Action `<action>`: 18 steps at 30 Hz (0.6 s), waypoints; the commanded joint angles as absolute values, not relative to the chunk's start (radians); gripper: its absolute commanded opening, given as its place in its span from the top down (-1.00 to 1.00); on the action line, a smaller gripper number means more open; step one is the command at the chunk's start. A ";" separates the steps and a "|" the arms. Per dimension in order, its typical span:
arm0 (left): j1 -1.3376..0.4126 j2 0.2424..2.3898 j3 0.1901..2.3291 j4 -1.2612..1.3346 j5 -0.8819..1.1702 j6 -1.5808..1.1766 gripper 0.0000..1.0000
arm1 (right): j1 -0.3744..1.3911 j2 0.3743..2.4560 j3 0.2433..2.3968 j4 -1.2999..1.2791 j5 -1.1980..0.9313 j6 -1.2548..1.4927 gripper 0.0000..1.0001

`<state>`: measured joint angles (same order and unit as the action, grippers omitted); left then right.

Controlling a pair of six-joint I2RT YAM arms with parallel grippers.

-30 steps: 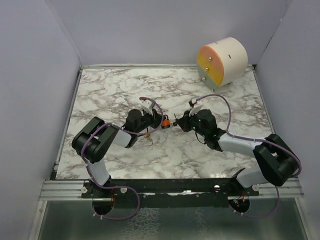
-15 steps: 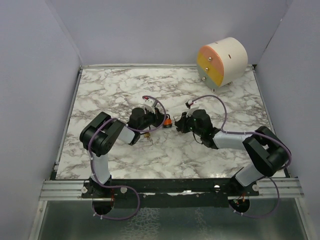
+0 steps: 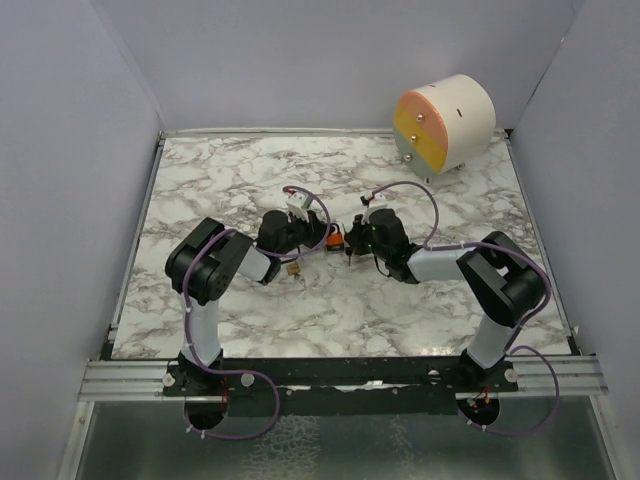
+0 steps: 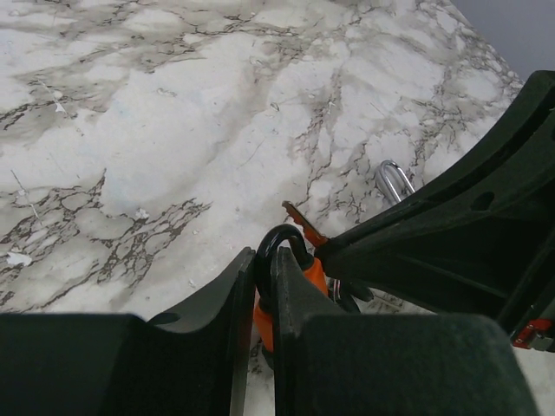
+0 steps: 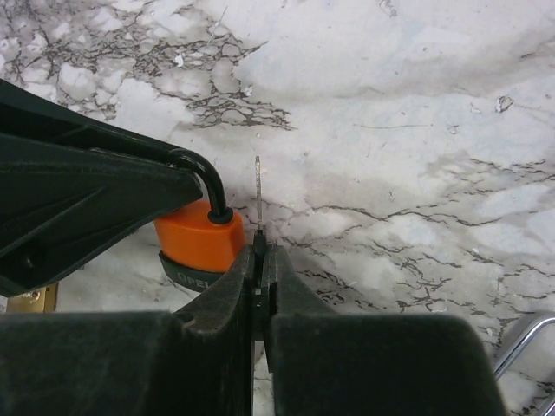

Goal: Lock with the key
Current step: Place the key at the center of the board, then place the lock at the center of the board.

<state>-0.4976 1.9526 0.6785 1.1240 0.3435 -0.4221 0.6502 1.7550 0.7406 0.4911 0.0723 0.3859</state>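
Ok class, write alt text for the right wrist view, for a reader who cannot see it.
The right end effector pinches a thin key, its blade pointing away, close beside an orange padlock. The left end effector, a dark wedge entering from the left, grips the padlock's black shackle. A marble table fills the background.

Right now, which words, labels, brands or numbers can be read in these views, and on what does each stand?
"OPE...": pale letters on the dark lower band of the orange padlock, seen in the right wrist view. The rest is hidden behind a finger of the right gripper.
Nothing else can be read: the key and the round drawer unit show no legible marking.
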 commanded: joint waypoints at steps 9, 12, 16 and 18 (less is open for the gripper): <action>-0.474 2.013 0.748 0.986 0.334 -0.397 -0.98 | 0.648 1.798 0.801 0.463 0.173 0.382 0.98; -0.474 1.998 0.747 0.988 0.336 -0.393 -0.98 | 0.648 1.798 0.802 0.464 0.172 0.380 0.89; -0.468 1.950 0.745 0.982 0.326 -0.378 -0.98 | 0.648 1.787 0.822 0.452 0.194 0.359 0.68; -0.460 1.919 0.742 0.974 0.321 -0.373 -0.98 | 0.648 1.781 0.837 0.444 0.203 0.348 0.62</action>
<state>-0.4728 1.9881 0.7471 1.0069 0.3428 -0.3935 0.6502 1.7824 0.7891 0.4625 0.1509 0.3744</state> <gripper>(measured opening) 0.990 0.160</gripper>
